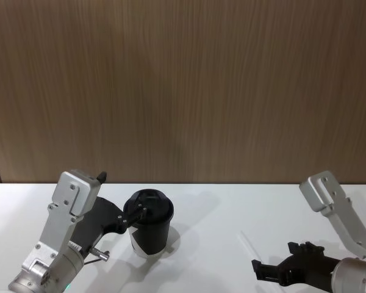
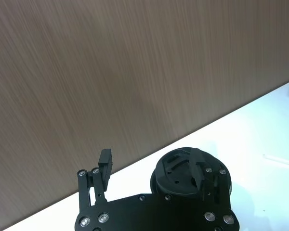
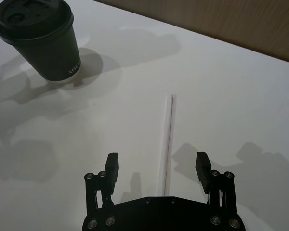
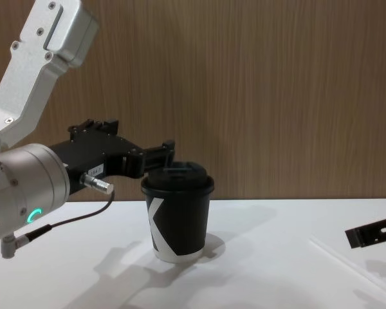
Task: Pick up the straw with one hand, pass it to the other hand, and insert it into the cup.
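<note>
The white straw [image 3: 168, 144] lies flat on the white table, right of the cup; in the head view the straw [image 1: 247, 242] is faint. My right gripper [image 3: 156, 164] hangs open just above it, one finger on each side of the straw's near end, nothing held. The black lidded cup [image 1: 150, 231] stands upright left of centre. My left gripper [image 2: 154, 168] is open at lid height beside the cup [image 4: 177, 215], with one of its fingers [image 2: 201, 176] over the lid [image 2: 180, 168] and the other off to the side.
A brown wood-grain wall [image 1: 183, 85] runs along the back edge of the table [image 1: 219, 207]. Bare tabletop lies between the cup and the straw. The right gripper [image 4: 374, 235] shows low at the right edge of the chest view.
</note>
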